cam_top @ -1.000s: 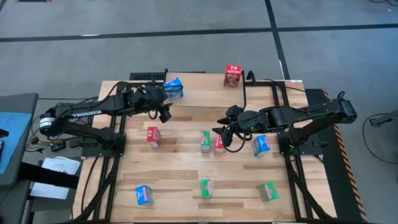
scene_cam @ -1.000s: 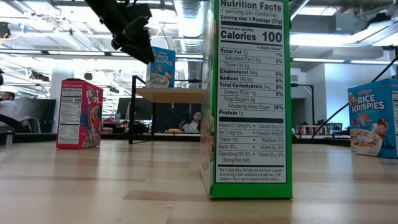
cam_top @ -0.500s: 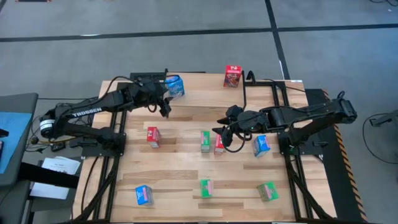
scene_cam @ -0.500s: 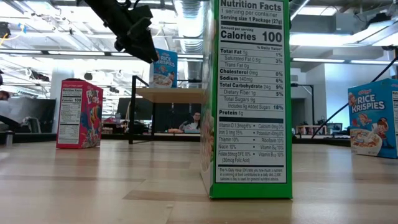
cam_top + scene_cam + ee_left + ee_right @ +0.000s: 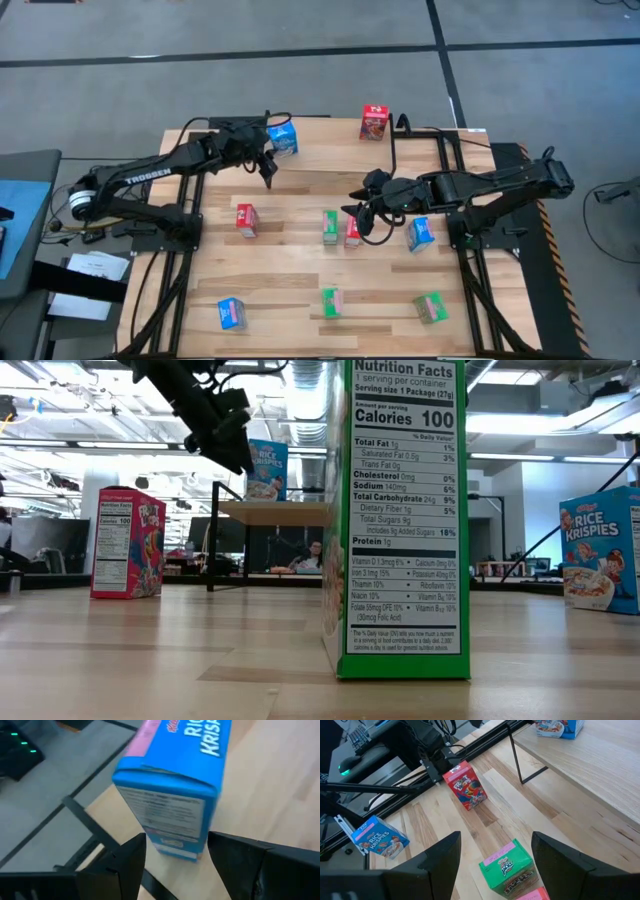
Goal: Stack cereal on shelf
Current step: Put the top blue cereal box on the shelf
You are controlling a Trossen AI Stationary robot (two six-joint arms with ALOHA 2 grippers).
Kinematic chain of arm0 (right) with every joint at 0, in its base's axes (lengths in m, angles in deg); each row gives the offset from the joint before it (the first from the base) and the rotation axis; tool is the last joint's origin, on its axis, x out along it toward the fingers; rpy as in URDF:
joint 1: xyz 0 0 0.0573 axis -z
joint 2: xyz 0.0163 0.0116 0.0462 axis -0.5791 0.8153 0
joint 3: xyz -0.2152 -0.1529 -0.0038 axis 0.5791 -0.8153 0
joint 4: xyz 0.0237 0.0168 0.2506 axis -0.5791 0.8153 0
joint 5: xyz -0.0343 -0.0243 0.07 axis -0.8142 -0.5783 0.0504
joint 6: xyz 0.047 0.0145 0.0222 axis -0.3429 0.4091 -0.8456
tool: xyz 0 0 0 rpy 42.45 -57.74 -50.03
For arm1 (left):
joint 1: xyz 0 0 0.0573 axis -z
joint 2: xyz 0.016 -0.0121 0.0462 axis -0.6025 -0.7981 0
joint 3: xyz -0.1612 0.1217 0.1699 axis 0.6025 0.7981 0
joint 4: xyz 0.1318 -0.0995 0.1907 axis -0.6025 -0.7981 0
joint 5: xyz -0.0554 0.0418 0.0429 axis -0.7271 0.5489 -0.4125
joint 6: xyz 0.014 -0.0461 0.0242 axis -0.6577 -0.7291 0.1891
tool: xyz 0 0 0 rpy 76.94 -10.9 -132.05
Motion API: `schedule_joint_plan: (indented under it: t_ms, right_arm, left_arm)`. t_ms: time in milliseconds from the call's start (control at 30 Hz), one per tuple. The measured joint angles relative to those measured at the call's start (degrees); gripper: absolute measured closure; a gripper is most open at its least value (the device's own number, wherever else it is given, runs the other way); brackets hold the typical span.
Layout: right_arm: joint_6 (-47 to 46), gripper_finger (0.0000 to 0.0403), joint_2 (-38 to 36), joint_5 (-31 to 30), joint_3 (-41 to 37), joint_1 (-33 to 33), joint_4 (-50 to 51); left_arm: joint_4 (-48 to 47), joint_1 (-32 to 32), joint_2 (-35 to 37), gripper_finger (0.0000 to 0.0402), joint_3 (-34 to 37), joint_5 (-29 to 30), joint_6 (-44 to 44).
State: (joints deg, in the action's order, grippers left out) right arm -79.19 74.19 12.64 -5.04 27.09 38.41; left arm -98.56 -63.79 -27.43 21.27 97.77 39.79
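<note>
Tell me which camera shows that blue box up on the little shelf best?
The left wrist view: the blue box fills it. The high view shows it small; the low view partly behind the arm; the right wrist view, an edge.

Two cereal boxes sit on the shelf (image 5: 330, 150) (left and right) — left gripper (image 5: 268, 166) just beside the left one, other boxes scattered on the table (image 5: 280, 270) below.

Two cereal boxes, blue (image 5: 282, 139) and red (image 5: 374, 123), stand on the shelf (image 5: 330, 150).

The left gripper (image 5: 268, 172) is reaching in from the left, fingers spread. The right gripper (image 5: 352, 217) is hanging mid-table, fingers apart.
</note>
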Motion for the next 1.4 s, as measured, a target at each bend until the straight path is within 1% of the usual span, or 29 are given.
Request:
schedule_joint_plan:
  t_ms: [133,333,533,700,800,1000,1133,1400]
  right_arm:
    - [0.0,0.0137,0.0,0.0,0.0,0.0,0.0]
    - [0.0,0.0137,0.0,0.0,0.0,0.0,0.0]
    - [0.0,0.0137,0.0,0.0,0.0,0.0,0.0]
    - [0.0,0.0137,0.0,0.0,0.0,0.0,0.0]
    - [0.0,0.0137,0.0,0.0,0.0,0.0,0.0]
    - [0.0,0.0137,0.0,0.0,0.0,0.0,0.0]
    - [0.0,0.0137,0.0,0.0,0.0,0.0,0.0]
    - [-0.1,0.0137,0.0,0.1,0.0,0.0,0.0]
  left_arm:
    - [0.1,0.0,0.0,0.0198,0.0,3.2,0.0]
    - [-0.1,0.0,0.0,0.0198,0.0,3.9,0.4]
    - [-0.3,0.0,0.0,0.0198,0.0,6.7,0.7]
    - [-0.3,0.0,0.0,0.0198,0.0,5.9,0.6]
    - [-0.3,0.2,0.0,0.0198,0.0,3.5,0.5]
    - [-0.4,0.5,0.3,0.0198,0.0,4.0,0.3]
    - [-1.6,0.5,1.6,0.0198,-0.5,5.0,-1.4]
    - [-7.5,1.2,6.3,0.0198,-2.2,4.5,-5.4]
